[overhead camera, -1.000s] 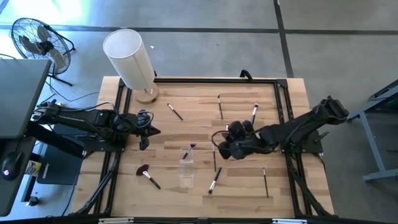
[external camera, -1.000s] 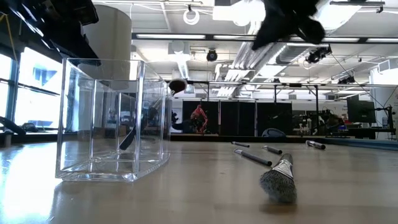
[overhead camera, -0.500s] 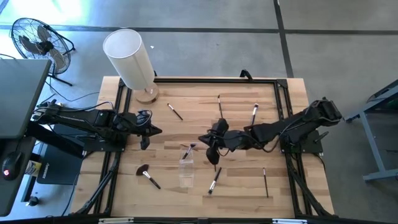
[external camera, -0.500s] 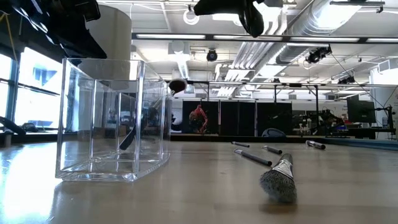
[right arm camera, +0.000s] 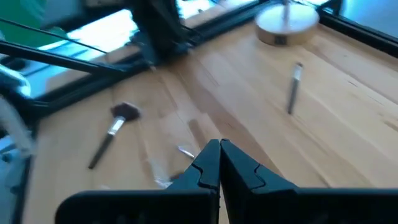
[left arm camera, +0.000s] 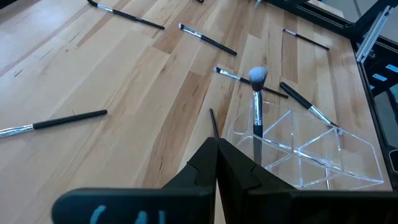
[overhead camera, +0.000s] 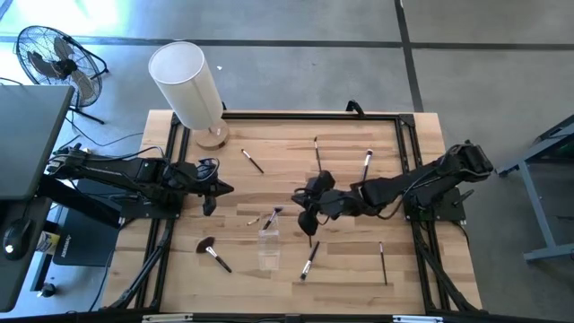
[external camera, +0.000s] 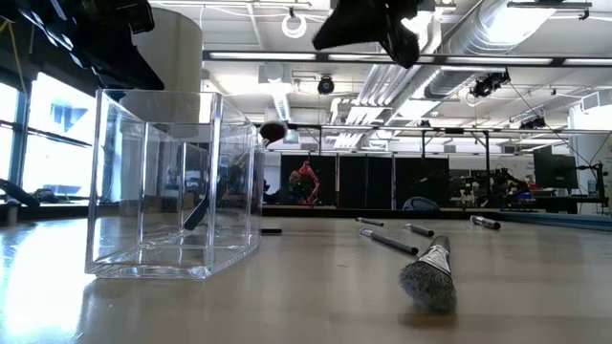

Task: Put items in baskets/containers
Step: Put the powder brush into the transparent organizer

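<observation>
The clear cup stands on the wood near the table's middle. One brush stands in it, leaning on its rim. A thin dark brush lies flat on the table just beyond the cup. The wide-headed brush lies left of the cup. My right gripper hovers shut, right of the cup and above the table. My left gripper waits shut at the left side.
More brushes lie scattered: three toward the far edge, two toward the near edge. One lies close to the low camera. A big white cylinder on a wooden base stands at the far left corner.
My right gripper has swung from the table's right toward the cup, then eased back a little. A thin brush now lies on the table just beyond the cup where none showed before. The cup and its leaning brush have stayed put.
</observation>
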Motion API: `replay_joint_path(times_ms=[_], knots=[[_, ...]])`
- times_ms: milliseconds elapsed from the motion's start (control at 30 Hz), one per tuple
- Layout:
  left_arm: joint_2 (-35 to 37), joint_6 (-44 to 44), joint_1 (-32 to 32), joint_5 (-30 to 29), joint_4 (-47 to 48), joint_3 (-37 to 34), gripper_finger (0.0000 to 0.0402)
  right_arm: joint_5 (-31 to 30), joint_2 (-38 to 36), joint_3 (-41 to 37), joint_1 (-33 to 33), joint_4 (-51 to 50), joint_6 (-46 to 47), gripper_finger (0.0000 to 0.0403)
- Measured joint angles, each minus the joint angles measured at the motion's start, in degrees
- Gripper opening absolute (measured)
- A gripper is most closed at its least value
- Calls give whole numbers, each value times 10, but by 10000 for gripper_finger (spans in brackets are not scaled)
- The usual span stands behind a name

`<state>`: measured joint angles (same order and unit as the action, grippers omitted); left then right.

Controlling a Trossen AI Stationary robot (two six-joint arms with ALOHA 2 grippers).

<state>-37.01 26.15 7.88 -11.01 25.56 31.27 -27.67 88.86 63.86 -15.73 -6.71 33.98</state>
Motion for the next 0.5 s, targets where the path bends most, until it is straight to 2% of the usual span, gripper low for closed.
replay_joint_path(times_ms=[133,400,500], knots=[[0,0,0,0,0,0,0,-47,0,0,5,-103,94,0],[0,-34,0,-24,0,0,0,-82,0,0,57,-374,377,0],[0,-58,0,-35,0,0,0,-78,0,0,98,-455,440,1]])
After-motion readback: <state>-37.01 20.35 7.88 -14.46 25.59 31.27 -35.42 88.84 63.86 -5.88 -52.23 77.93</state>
